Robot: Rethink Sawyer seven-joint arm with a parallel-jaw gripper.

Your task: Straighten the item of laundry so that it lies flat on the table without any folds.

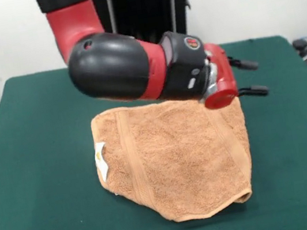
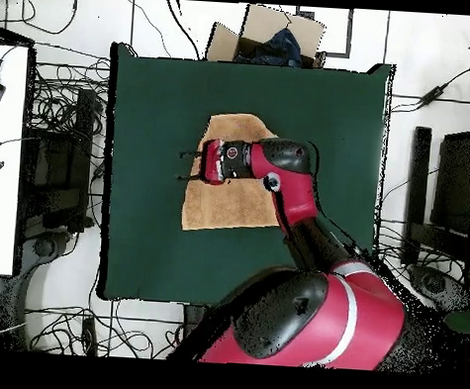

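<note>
One towel [image 1: 175, 161] is seen from the front, spread mid-table [image 1: 38, 197], its near corner rolled under and a white label [image 1: 100, 157] at its left edge. The gripper [image 1: 250, 78] is held level above the towel's right edge, fingers parted, gripping nothing. From overhead, the gripper [image 2: 188, 166] is seen past the towel's [image 2: 229, 197] edge.

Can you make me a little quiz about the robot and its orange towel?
1. True or false: the towel already lies flat on the table, with no folds.
2. Where is the white label? A: at the towel's edge. B: on the robot arm. C: on the bare table.
3. Fill the gap: the gripper is ____ and holds nothing.

Key: 1 false, its near corner is curled under. 2 A. 3 open.
</note>
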